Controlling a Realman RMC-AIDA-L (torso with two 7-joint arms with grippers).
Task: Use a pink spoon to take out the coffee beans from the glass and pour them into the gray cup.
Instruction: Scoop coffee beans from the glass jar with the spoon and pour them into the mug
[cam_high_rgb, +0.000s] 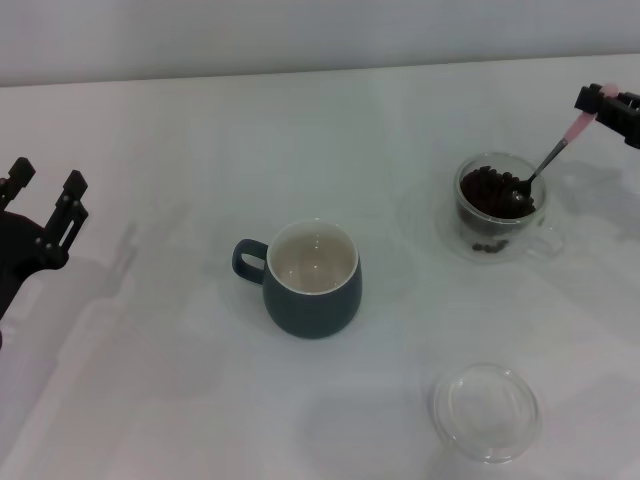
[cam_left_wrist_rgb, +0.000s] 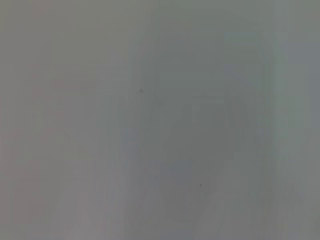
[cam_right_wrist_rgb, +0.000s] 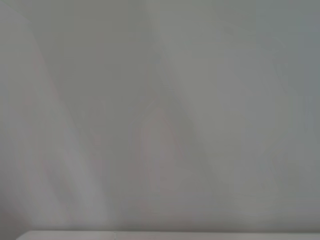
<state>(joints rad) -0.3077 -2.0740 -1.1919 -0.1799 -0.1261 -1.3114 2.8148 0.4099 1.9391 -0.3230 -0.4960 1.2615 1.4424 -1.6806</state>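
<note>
The right gripper (cam_high_rgb: 598, 98) sits at the far right edge of the head view, its jaws pinching the pale pink end of the pink spoon (cam_high_rgb: 548, 160), whose thin stem slants down and to the left so that the metal bowl lies among the coffee beans (cam_high_rgb: 492, 189) heaped in the glass (cam_high_rgb: 497, 207). The glass stands on the right of the worktop (cam_high_rgb: 150, 380), apparently on a shallow clear saucer, with a few beans visible low at its near side. The step in hand looks like the scoop itself: the bowl is buried at the right side of the heap, so doing it well would mean levelling the bowl before lifting, bringing it up slowly and straight so that it clears the rim without knocking the glass, and taking a modest load instead of a piled one. The gray cup (cam_high_rgb: 312, 279) waits near the centre, well apart to the left and nearer, its cream inside empty and its handle pointing left; the carry should stay level until the bowl is over that opening. A clear glass dish (cam_high_rgb: 486, 411) lies at the near right, clear of that path. The left gripper (cam_high_rgb: 45, 200) is parked at the left edge with its jaws spread, holding nothing.
</note>
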